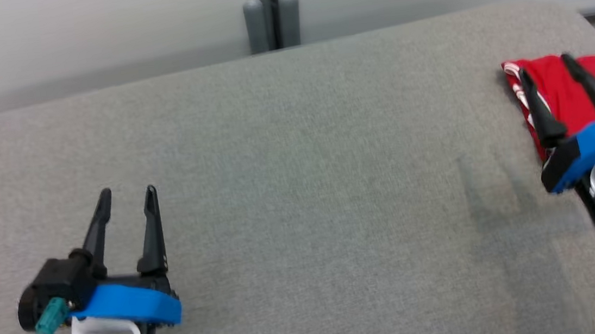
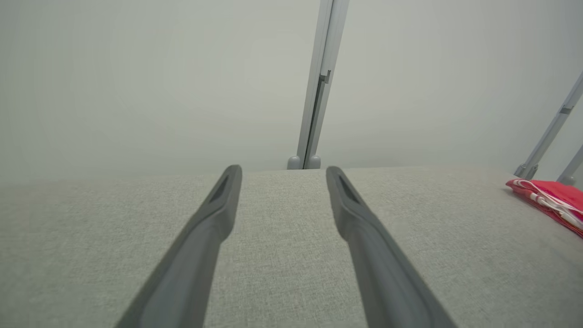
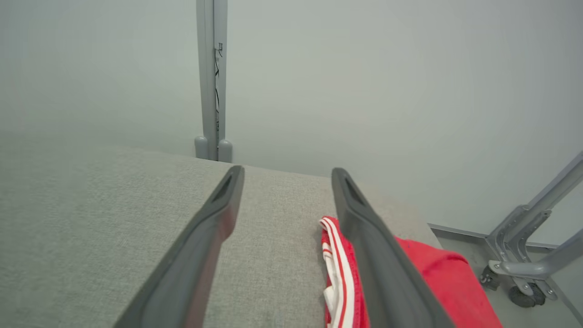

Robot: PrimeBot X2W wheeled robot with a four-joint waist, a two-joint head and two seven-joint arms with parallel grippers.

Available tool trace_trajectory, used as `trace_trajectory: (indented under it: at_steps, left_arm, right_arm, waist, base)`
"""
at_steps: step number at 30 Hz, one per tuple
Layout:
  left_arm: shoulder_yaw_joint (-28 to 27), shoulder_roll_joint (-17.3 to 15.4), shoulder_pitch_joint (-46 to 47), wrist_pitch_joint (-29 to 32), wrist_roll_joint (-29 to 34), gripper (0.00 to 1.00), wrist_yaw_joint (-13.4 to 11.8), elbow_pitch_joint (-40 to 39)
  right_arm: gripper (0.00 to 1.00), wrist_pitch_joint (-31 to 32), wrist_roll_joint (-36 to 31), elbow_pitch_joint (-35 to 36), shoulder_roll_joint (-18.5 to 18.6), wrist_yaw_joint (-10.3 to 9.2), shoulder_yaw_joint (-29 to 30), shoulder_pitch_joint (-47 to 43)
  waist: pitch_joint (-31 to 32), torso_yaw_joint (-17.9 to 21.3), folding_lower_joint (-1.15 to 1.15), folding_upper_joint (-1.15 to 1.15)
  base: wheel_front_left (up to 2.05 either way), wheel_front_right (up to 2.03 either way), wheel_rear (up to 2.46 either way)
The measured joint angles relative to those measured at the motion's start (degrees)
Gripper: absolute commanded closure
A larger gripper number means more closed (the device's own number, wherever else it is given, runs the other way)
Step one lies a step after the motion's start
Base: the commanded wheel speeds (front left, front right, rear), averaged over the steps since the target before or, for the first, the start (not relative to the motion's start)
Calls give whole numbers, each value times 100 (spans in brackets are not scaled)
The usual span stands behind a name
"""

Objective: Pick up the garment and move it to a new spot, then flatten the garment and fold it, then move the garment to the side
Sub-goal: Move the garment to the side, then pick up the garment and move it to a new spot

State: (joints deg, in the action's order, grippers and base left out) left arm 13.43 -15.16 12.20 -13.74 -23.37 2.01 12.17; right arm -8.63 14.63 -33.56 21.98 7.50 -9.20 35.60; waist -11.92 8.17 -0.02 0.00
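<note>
Garment [image 1: 560,87], red with white stripes, lay at the table's [image 1: 299,188] far right corner, right hand [image 1: 545,65] over it with fingers apart and empty, left hand [image 1: 128,191] over the table's near left, fingers apart

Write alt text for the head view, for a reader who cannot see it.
A red garment with white stripes lies at the right edge of a grey fabric surface, the open right gripper over it. The open left gripper hovers empty at lower left.

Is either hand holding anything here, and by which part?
Nothing is held. Both the left hand and right hand are open; the red garment lies ungripped.
</note>
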Motion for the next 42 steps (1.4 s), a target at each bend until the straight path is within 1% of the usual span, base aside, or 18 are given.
trace_trajectory:
  at_steps: [3,10,15,19,24,29,42]
  left_arm:
    - [-5,57,-183,-38,-43,0,3,157]
    - [-10,140,-498,-101,-71,0,10,404]
    - [-67,197,-645,-113,-71,0,15,548]
    - [-112,231,-742,-120,-47,0,43,669]
    - [-200,278,-805,-125,-26,0,41,688]
    - [-310,320,-864,-125,-2,0,67,727]
    - [-391,398,-833,-125,30,0,140,951]
  right_arm:
    - [0,69,225,547,-99,-1,124,-621]
    - [0,308,339,1712,-461,-1,669,-1885]
    - [0,411,200,2231,-1028,-1,1027,-2593]
    - [0,538,18,2546,-1385,-1,1221,-3041]
    - [0,614,-96,2794,-1594,-1,1378,-3398]
    - [0,658,-198,2871,-1668,-1,1515,-3594]
    - [0,702,-300,2928,-1794,-1,1419,-3688]
  waist:
    - [298,-140,0,0]
    - [779,-479,0,0]
    - [986,-648,1,0]
    - [1145,-748,1,0]
    - [1233,-775,1,0]
    - [1244,-766,2,0]
    - [1210,-694,2,0]
  base:
    - [0,0,0]
    - [0,0,0]
    - [0,0,0]
    - [0,0,0]
    - [0,0,0]
    - [0,0,0]
    - [0,0,0]
